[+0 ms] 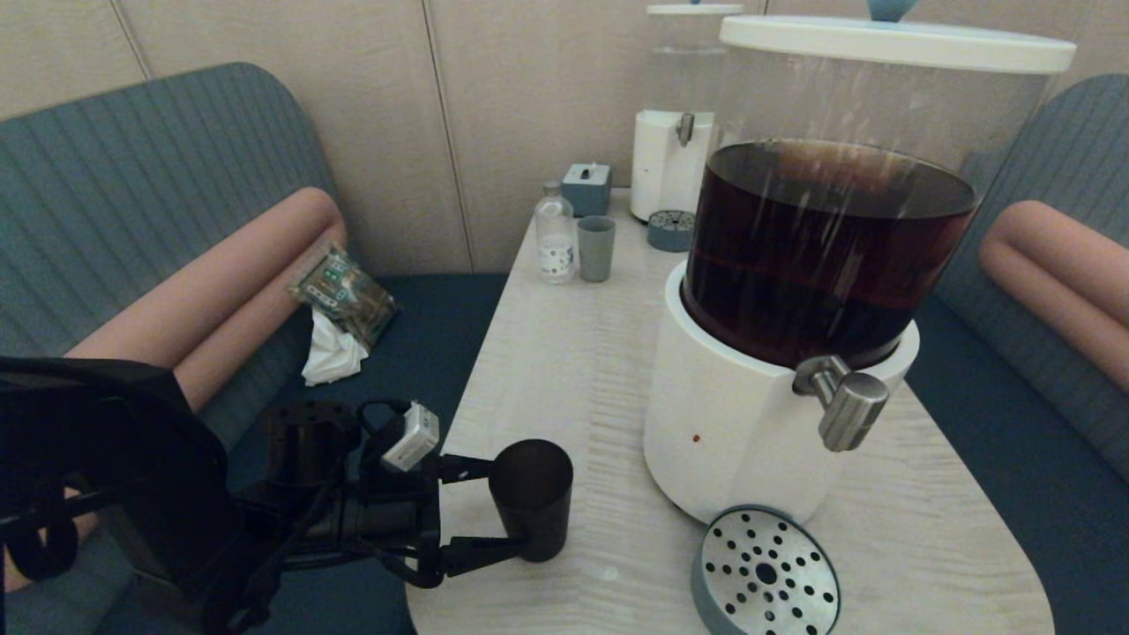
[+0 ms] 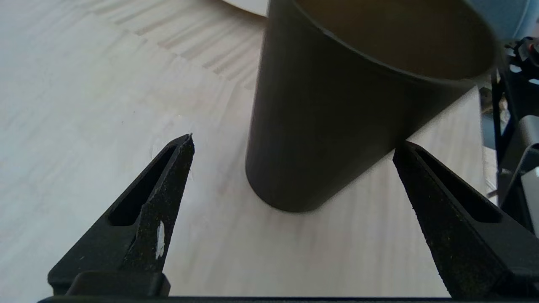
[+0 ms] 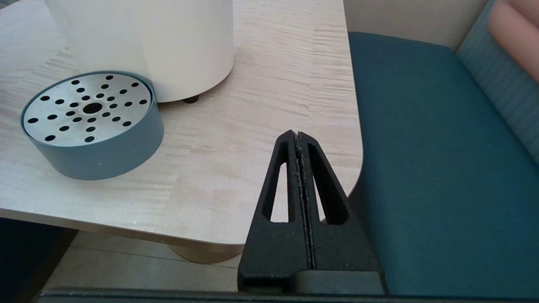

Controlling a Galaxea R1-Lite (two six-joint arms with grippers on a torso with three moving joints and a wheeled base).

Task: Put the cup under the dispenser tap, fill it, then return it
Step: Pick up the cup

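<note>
pale wood-grain table (image 1: 564, 370) with rounded corners runs between two teal ribbed benches with salmon bolster cushions, backed by beige wall panels. on the left bench seat lie a crumpled white tissue (image 1: 331, 353) and a shiny snack packet (image 1: 346, 293).

near the table's front left edge stands the cup (image 1: 532, 498), a small matte black tapered tumbler, upright. the left gripper (image 1: 512, 510) reaches in from the side with its black wedge-shaped fingers (image 2: 168, 185) spread wide on either side of the cup; in the left wrist view both fingers stand clear of its wall, so nothing is held.

to the right rises the big dispenser (image 1: 820, 265): a clear round tank of dark brown liquid on a smooth white base under a white lid. its tap (image 1: 842, 401), stubby brushed steel with a cylindrical knob, juts out above a round blue-grey drip tray (image 1: 764, 573) topped by a perforated metal plate.

further back stand a grey-green cup (image 1: 596, 249), a small clear bottle (image 1: 556, 236), a blue-grey box (image 1: 586, 188) and a smaller dispenser (image 1: 675, 132).

the right gripper (image 3: 299, 139) hangs off the table's front right corner, its fingers pressed together, empty.
</note>
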